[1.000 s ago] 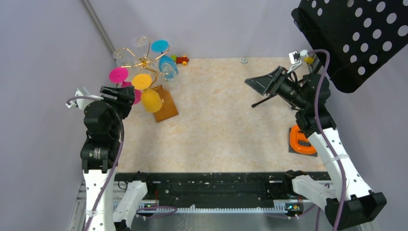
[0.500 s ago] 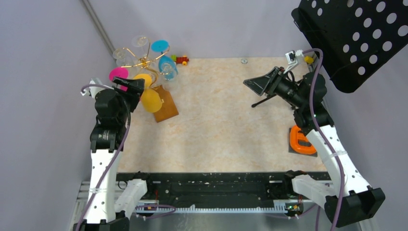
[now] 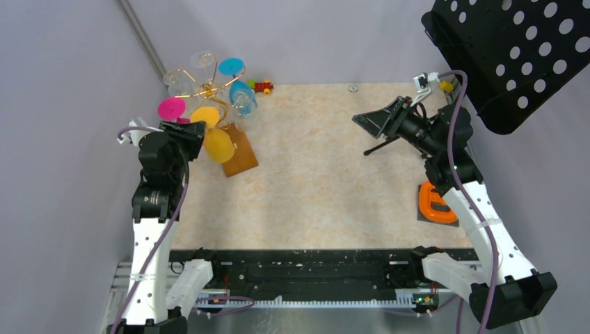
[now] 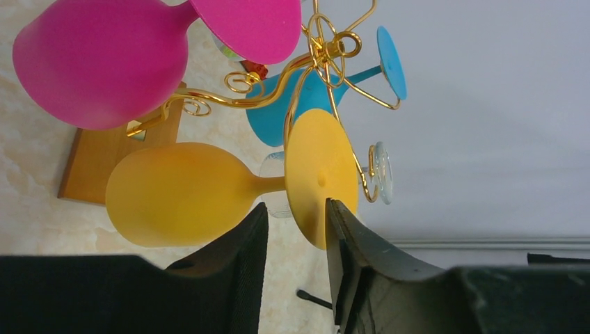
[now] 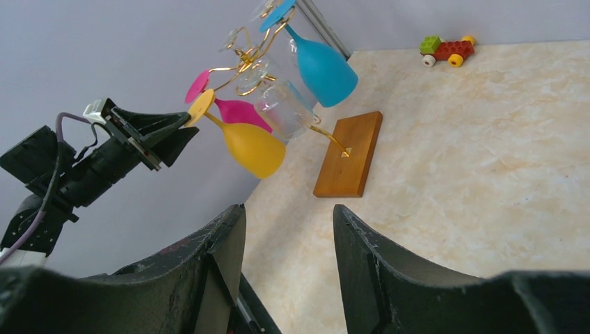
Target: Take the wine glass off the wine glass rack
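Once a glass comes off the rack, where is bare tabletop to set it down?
The wide middle of the table, between the wooden base and the orange object, is bare. The far-left corner is crowded with the wine glass rack, its hanging glasses and a toy car.

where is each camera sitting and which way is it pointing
Top external: above and behind the arms, looking down on the table; left arm, right arm, left gripper and right gripper show.
Left wrist: on the left arm, looking past its fingers at the yellow wine glass on the rack.
Right wrist: on the right arm, facing across the table toward the rack; its fingers and the left arm show.
Shared: all three show the yellow wine glass.
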`<state>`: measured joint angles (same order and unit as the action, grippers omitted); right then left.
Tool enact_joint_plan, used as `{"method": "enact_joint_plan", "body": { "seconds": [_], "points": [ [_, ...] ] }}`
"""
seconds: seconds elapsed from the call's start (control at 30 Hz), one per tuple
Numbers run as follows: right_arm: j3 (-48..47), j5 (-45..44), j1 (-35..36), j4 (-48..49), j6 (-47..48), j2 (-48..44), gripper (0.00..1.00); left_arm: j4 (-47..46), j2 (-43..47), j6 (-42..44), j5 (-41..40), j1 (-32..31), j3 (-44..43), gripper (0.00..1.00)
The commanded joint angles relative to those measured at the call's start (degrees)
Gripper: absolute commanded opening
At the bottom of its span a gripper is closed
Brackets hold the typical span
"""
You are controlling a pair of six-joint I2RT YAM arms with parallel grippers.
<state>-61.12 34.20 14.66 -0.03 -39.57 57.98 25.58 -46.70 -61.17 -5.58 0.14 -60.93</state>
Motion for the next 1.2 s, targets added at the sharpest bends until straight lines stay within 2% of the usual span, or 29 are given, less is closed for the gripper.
{"method": "enact_joint_plan", "body": {
  "seconds": [0.0, 0.2, 0.23, 0.83, 1.07, 1.17],
  "points": [
    [0.0, -0.7, 0.7, 1.7, 1.0, -1.4, 0.50, -3.3, 0.7, -2.0, -1.0, 0.3, 0.7, 0.34],
    [0.4, -1.8, 0.8, 1.3, 1.2, -1.5, 0.50, -2.6, 1.6, -7.7, 0.3, 0.4, 0.0, 0.03],
    [0.4, -2.0, 0.7, 1.2, 1.2, -1.5, 0.50, -2.8, 1.8, -8.4, 0.2, 0.4, -0.1, 0.00],
    [0.3, -3.0, 0.8, 2.3, 0.2, -0.6, 0.50, -5.1, 2.2, -11.3, -5.7, 0.4, -2.0, 0.00],
    [0.8, -3.0, 0.7, 3.2, -0.6, -0.3, 0.50, -6.3, 1.9, -10.2, -9.9, 0.4, -2.9, 0.00],
    [0.7, -2.8, 0.8, 3.0, -0.7, -0.1, 0.51, -9.1, 0.2, -9.1, -8.7, 0.4, -3.4, 0.00]
  ]
}}
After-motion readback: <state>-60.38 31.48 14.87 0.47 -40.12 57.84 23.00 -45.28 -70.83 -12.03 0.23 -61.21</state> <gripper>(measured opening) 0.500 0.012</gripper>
